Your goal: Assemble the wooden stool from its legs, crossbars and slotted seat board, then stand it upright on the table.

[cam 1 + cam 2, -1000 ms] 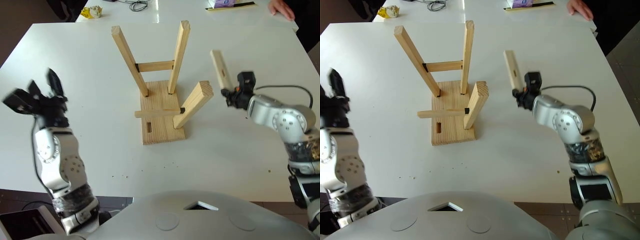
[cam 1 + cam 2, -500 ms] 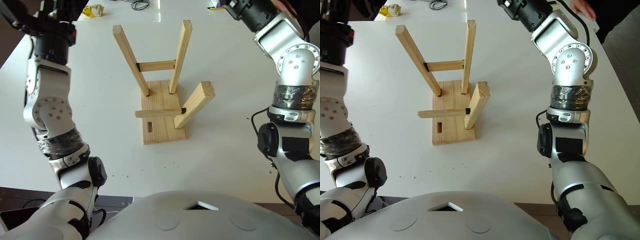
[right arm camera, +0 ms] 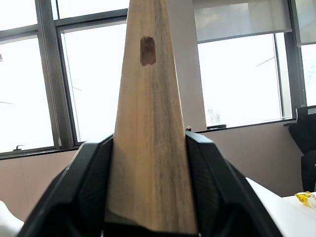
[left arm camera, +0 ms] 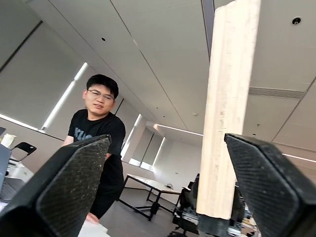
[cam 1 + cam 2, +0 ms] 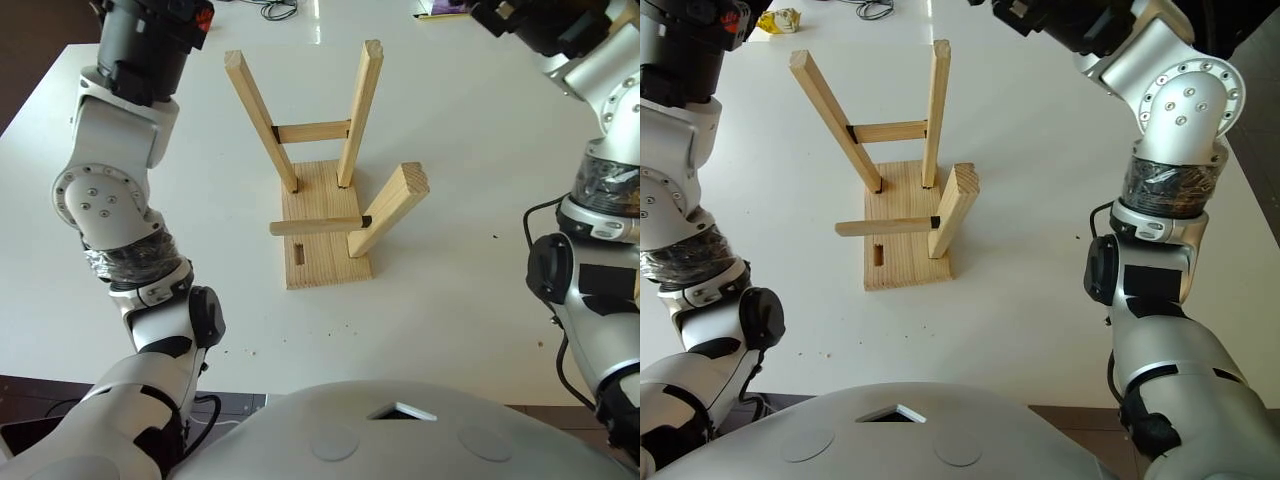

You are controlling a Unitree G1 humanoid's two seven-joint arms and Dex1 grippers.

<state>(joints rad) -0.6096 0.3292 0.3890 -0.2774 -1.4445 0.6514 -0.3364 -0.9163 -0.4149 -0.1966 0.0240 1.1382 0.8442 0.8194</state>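
Observation:
The slotted seat board [image 5: 325, 262] lies flat mid-table. Two legs [image 5: 258, 120] [image 5: 360, 110] stand in it, joined by a crossbar [image 5: 312, 131]. A third leg [image 5: 388, 208] leans outward at the board's right edge, with a second crossbar [image 5: 315, 226] sticking out of it to the left. One slot [image 5: 299, 254] near the front left corner is empty. Both arms are raised high over the table's far side. My right gripper [image 3: 148, 143] is shut on the fourth leg [image 3: 148, 89], whose slot faces the camera. My left gripper [image 4: 167, 140] is open and faces that leg [image 4: 229, 98] from close up.
The white table [image 5: 480, 300] has bare room on all sides of the stool. A yellow item [image 5: 185, 22] and cables [image 5: 272, 8] lie at the far edge.
Both arms have swung up from table height to above the far side of the table. The right gripper carried the loose leg up with it; the left gripper stayed open.

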